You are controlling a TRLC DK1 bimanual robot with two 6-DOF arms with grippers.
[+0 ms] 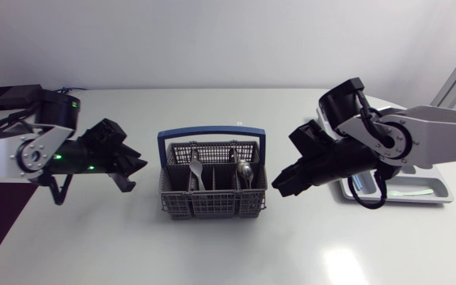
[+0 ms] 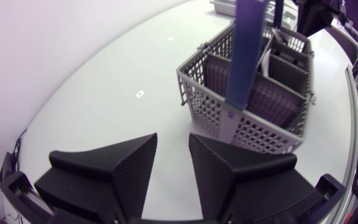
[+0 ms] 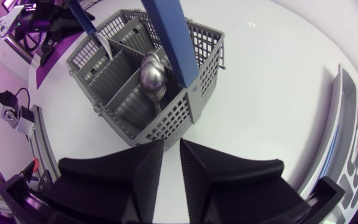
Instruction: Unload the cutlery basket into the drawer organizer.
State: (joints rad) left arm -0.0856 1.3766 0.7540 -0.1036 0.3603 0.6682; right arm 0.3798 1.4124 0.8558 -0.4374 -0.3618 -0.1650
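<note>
The grey cutlery basket (image 1: 212,194) with a blue handle (image 1: 210,134) stands mid-table. A silver spoon and a white one stick up from its compartments. My left gripper (image 1: 135,171) hovers just left of the basket, pointing at it. In the left wrist view that gripper (image 2: 173,149) is open, nothing between its fingers, with the basket (image 2: 253,106) ahead. My right gripper (image 1: 282,186) hangs close to the basket's right side. The right wrist view shows that gripper (image 3: 171,149) open by a narrow gap and empty, with a spoon (image 3: 153,78) in the basket (image 3: 123,81) ahead.
The white drawer organizer (image 1: 434,191) lies at the right of the table, partly hidden behind my right arm; its edge (image 3: 353,143) shows beside the right gripper. Bare tabletop lies in front of the basket.
</note>
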